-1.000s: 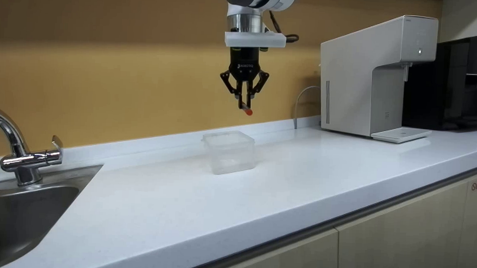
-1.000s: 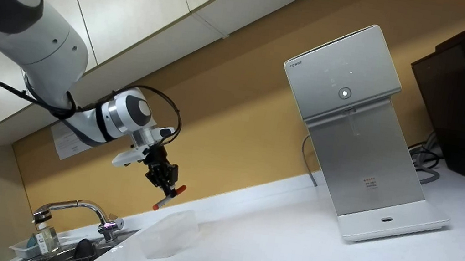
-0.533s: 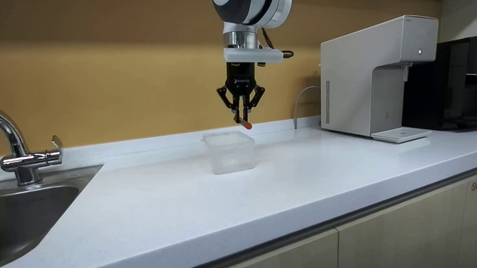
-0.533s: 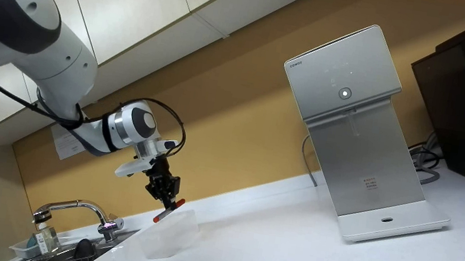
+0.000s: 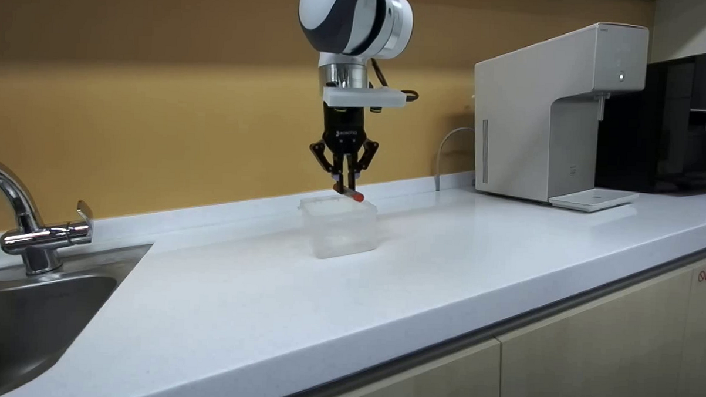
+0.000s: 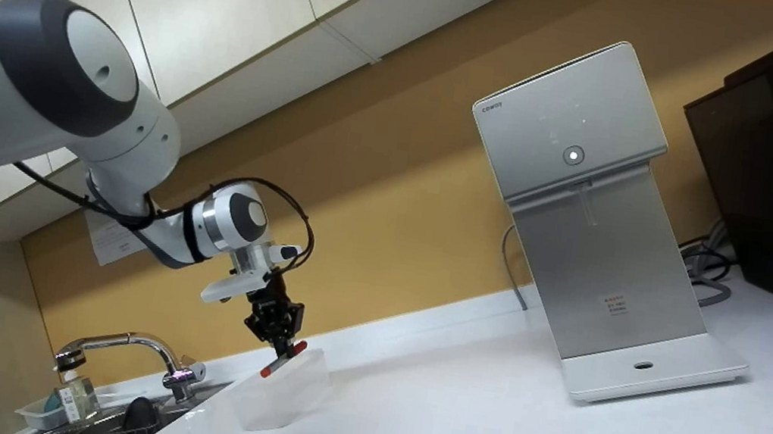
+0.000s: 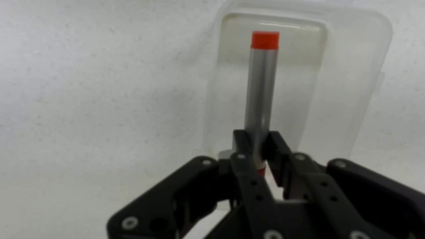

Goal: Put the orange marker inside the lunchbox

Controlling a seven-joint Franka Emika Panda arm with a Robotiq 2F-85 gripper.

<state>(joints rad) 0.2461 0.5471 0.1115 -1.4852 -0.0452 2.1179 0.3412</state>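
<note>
"Marker (image 7: 260,89) is hanging right over the open lunchbox (image 5: 346,233); what are the jaws doing?"

"They are pinching its grey body; the gripper (image 5: 345,185) is pointing down; red-orange ends are poking out both sides; I can't tell if one is touching the rim."

"So how are we putting it in nicely?"

"I'm thinking we should be sliding over a little, since it is looking nearer one side wall in the wrist view; then going lower, gently; then letting go slowly, so nothing is bouncing out."

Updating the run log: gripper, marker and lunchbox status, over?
Gripper shut on orange marker. Held over open lunchbox, not yet released. No obstacle seen between.
</note>
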